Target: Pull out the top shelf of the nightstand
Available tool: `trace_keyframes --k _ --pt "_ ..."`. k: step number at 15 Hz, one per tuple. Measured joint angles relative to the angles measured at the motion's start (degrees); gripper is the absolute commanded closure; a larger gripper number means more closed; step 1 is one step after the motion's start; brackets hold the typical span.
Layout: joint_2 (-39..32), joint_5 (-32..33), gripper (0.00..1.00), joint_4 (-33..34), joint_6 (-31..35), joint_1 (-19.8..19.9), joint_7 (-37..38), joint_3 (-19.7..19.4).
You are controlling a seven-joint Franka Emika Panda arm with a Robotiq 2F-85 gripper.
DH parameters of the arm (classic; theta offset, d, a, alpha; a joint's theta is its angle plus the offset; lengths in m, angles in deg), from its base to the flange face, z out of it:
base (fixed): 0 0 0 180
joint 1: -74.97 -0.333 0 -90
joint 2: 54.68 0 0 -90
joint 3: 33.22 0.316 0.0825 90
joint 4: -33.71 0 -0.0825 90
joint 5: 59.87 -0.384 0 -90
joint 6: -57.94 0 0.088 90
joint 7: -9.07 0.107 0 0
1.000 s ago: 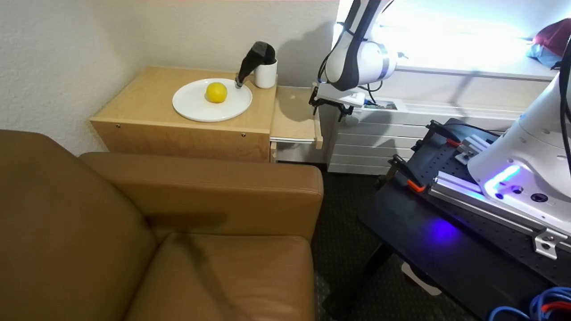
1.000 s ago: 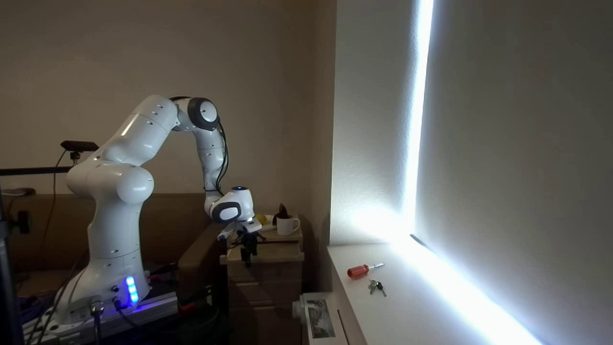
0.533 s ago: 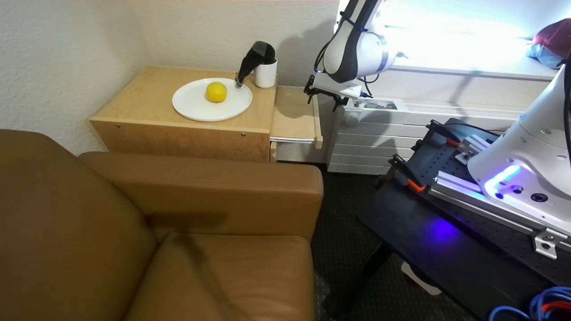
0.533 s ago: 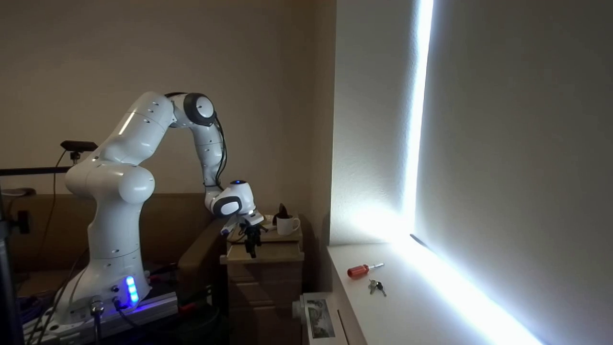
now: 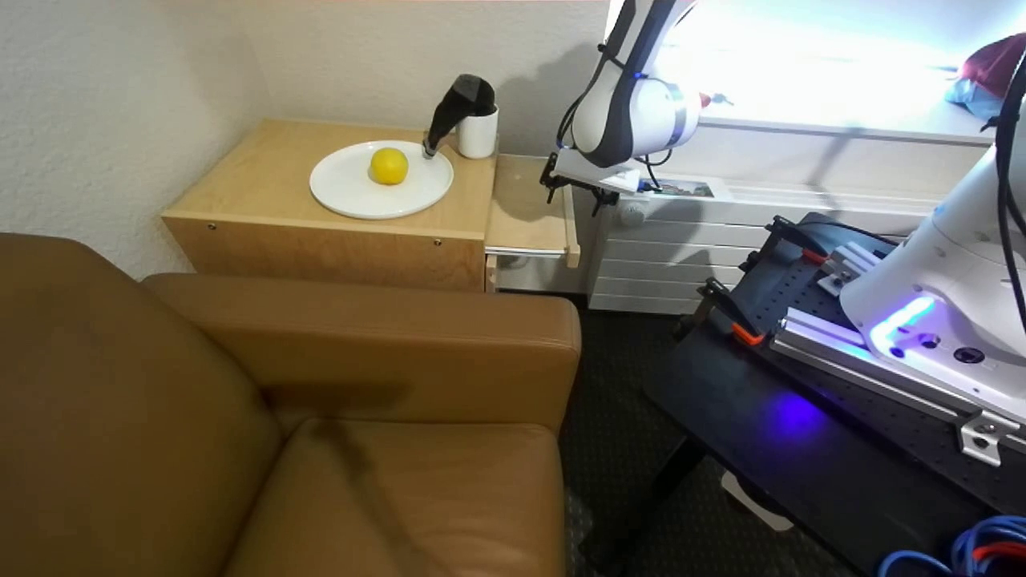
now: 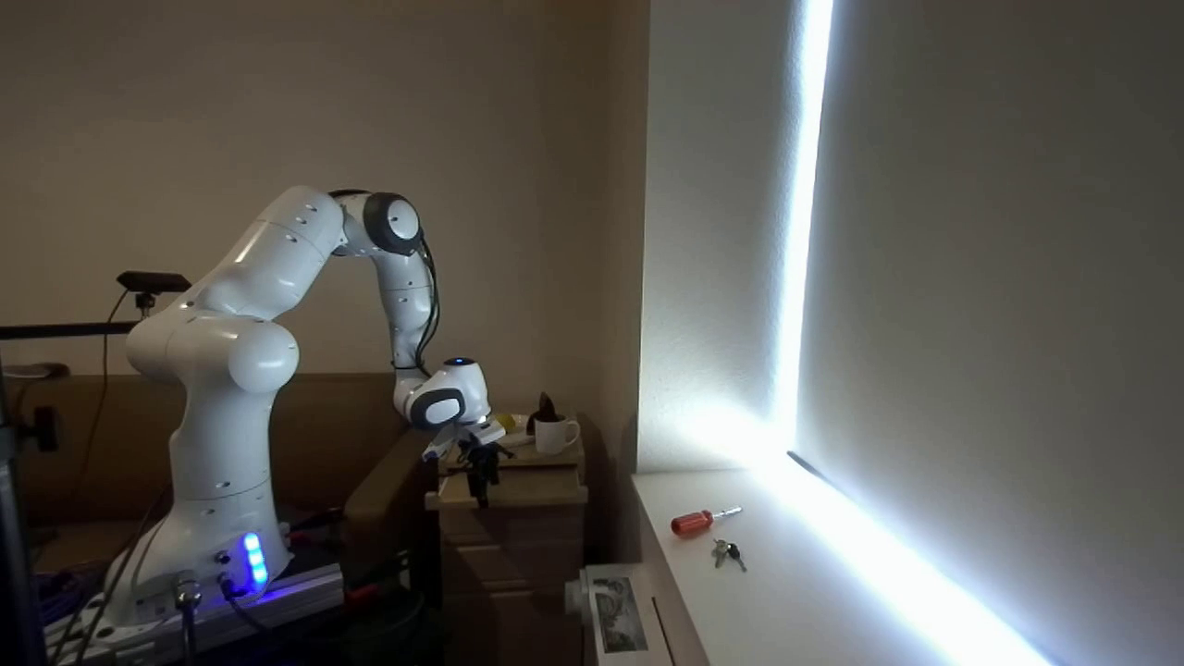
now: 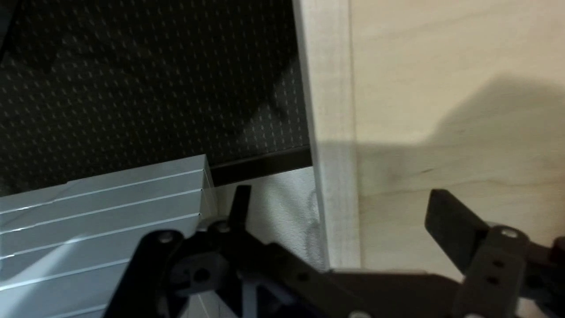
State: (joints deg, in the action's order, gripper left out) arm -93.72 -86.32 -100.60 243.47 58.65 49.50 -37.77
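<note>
In a pale-walled corner (image 5: 248,64), a white radiator (image 5: 665,276) was noted below a windowsill (image 6: 786,583) on which a red-handled screwdriver (image 6: 692,524) and keys (image 6: 728,554) were seen. The nightstand (image 5: 248,172) was found beside a brown armchair (image 5: 377,336); on the nightstand's top were recorded a white plate (image 5: 345,200), bearing a round yellow object (image 5: 389,166), and a white mug (image 5: 478,136). The top shelf (image 5: 521,228) was observed standing out from the nightstand on the side facing the radiator. The gripper (image 7: 340,196) was positioned over the shelf's outer edge with its fingers (image 7: 239,205) spread, one to each side of that edge in the wrist view; whether the edge was touched could not be determined.
</note>
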Motion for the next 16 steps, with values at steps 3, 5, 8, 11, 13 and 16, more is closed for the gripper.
trace_keyframes --k 3,5,8,11,13,16 --pt "-1.12 0.0 0.0 -0.03 -0.32 0.03 0.0 0.1" --pt "-1.78 -0.02 0.0 0.01 -0.16 0.14 0.15 0.4" --pt "-1.76 -0.03 0.0 0.01 -0.21 0.35 0.46 0.59" --pt "-1.64 -0.03 0.0 -0.27 -0.24 0.42 0.48 0.49" --pt "-1.21 -0.03 0.0 -1.28 -0.29 0.39 0.48 0.06" --pt "0.2 -0.04 0.0 -4.22 -0.99 -0.37 0.48 -1.98"
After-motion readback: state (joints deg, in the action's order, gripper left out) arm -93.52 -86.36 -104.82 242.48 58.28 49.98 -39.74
